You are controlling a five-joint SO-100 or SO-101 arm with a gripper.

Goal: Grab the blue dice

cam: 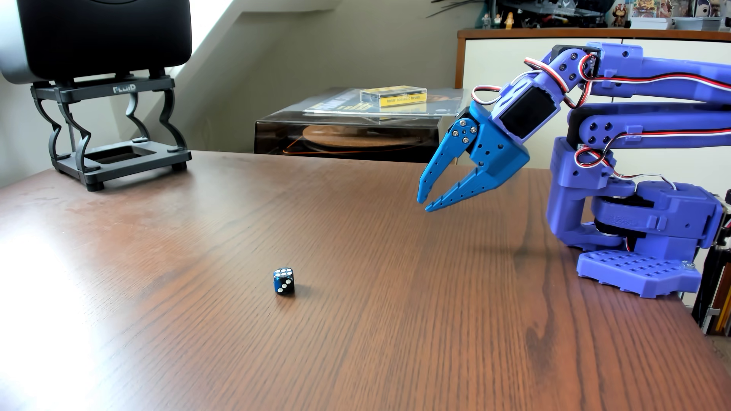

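Observation:
The blue dice [284,281] is a tiny dark blue cube with white pips. It sits alone on the brown wooden table [197,355], a little left of the middle of the other view. My bright blue gripper [424,203] hangs in the air to the upper right of the dice, well apart from it, its fingers pointing down and left. The fingertips almost meet, with a wedge-shaped gap further up between the fingers. The gripper holds nothing.
A black speaker on a black stand [110,130] occupies the table's back left corner. My arm's blue-purple base [641,253] stands at the table's right edge. A dark turntable [348,134] under a clear cover sits behind the table.

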